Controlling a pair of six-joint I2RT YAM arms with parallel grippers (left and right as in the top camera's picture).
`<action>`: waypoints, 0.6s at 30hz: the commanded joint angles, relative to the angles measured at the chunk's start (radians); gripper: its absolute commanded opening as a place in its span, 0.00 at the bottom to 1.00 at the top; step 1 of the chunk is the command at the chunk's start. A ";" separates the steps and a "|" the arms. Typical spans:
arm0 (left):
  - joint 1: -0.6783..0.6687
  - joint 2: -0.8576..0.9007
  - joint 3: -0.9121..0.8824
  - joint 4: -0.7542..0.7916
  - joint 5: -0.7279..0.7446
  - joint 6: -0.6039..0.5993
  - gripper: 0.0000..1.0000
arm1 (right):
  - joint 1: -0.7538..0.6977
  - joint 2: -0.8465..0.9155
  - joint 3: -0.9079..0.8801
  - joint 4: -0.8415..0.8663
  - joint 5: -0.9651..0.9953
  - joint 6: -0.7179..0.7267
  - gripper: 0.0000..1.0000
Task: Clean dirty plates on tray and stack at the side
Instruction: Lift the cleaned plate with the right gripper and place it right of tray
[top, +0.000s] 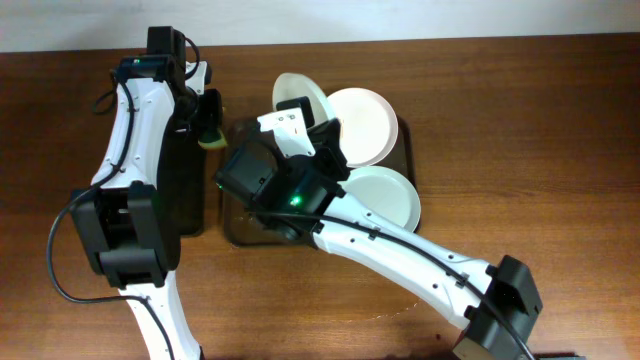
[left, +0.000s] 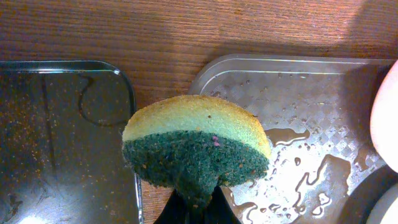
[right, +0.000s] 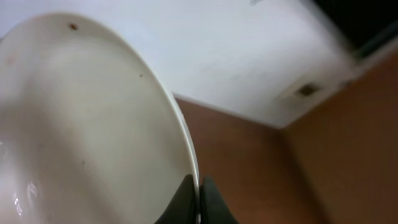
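Black right gripper (right: 199, 198): clenched on the thin rim of one plate, a fingertip on each face, at the lower centre of the right wrist view.
Held plate (right: 87, 124): white, tipped up on edge. Overhead it stands at upper centre, above the upper left part of the tray. A few small brown specks show near its rim.
Handling, held plate: judged stiff, smooth and light enough for a rim pinch. The glossy face looks slippery, and more so if wet. With so narrow a bite, sponge pressure could pivot the plate. Whether it would break if dropped cannot be told.
Where to hold: the rim, fingers set deep over the lip, on the side away from the soiled area so the face stays free for wiping.
Left gripper (left: 194, 210): closed on the sponge from its lower edge.
Sponge (left: 196, 140): yellow foam over a green scouring layer, judged soft and compressible. It hangs above the strip of table between the two trays.
Upper plate (top: 362, 125): lying flat in the tray, upper right.
Lower plate (top: 385, 195): lying flat at the tray's right side, its edge meeting the upper plate; which overlaps cannot be told.
Tray (left: 298, 112): dark brown, with a textured floor carrying water droplets and streaks.
Black tray (top: 190, 200): narrow, just beside the tray's left edge, under the left arm.
Table (top: 520, 120): brown wood.
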 joint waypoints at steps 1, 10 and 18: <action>0.001 -0.017 0.011 0.002 0.004 0.002 0.01 | -0.105 -0.058 0.005 -0.011 -0.382 -0.031 0.04; 0.001 -0.017 0.011 0.002 0.004 0.002 0.01 | -0.898 -0.127 0.000 -0.158 -1.236 -0.118 0.04; 0.000 -0.017 0.011 0.003 0.005 0.002 0.01 | -1.237 -0.125 -0.383 0.127 -1.237 -0.124 0.04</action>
